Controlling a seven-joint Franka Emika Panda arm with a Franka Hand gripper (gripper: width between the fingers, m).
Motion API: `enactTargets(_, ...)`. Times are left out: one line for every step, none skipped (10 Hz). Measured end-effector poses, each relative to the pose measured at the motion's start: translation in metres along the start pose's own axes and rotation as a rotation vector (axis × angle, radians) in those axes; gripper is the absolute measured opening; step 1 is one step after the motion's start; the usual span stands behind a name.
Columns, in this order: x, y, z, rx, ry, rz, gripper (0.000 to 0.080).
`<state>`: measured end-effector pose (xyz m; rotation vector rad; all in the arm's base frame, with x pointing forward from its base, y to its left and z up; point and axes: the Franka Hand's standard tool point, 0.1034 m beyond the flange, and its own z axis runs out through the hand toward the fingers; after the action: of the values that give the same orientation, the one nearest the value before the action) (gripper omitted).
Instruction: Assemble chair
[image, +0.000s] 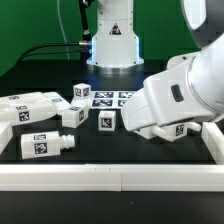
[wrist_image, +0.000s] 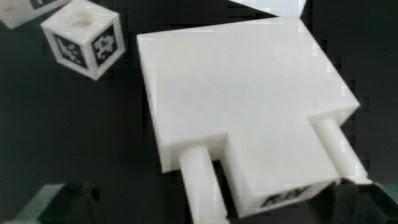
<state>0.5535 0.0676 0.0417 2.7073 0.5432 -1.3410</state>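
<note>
The fingers (wrist_image: 54, 208) stand wide open over the pegged slab (wrist_image: 240, 95); descending off-centre, one finger could push the slab into the small cube (wrist_image: 84, 45) nearby.

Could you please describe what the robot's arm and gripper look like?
The robot arm has smooth, rounded, glossy white housings; its white base column glows blue, with dark cables beside it. Of the gripper, only dark, blurred fingertips show in the wrist view. No markings on the arm are legible.
</note>
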Motion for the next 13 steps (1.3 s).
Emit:
enactTargets(0.001,0.002,0.003,0.002,-0.002,0.011,0.0650)
enactTargets(0.006,0.002,0.006,0.000,0.003,0.020,0.0650)
enactTargets(0.010,-0.002,0.011,-0.003,-0.002,0.031,0.0650)
enactTargets(0.018,-0.005,0.016,-0.006,-0.009,0.029,0.0650)
enactTargets(0.023,-0.005,0.014,-0.009,0.005,0.029,0.0650)
enactTargets(0.024,-0.004,0.015,-0.010,0.008,0.028,0.0650)
enactTargets(0.026,-0.004,0.018,-0.011,0.011,0.024,0.0650)
enactTargets(0.026,-0.002,0.019,-0.009,0.009,0.020,0.0650)
enactTargets(0.027,-0.002,0.020,-0.008,0.008,0.018,0.0650)
enactTargets(0.027,-0.002,0.020,-0.008,0.008,0.017,0.0636)
enactTargets(0.027,-0.002,0.020,-0.008,0.008,0.017,0.0636)
enactTargets(0.027,-0.002,0.020,-0.008,0.007,0.017,0.0464)
enactTargets(0.027,-0.002,0.020,-0.008,0.007,0.017,0.0464)
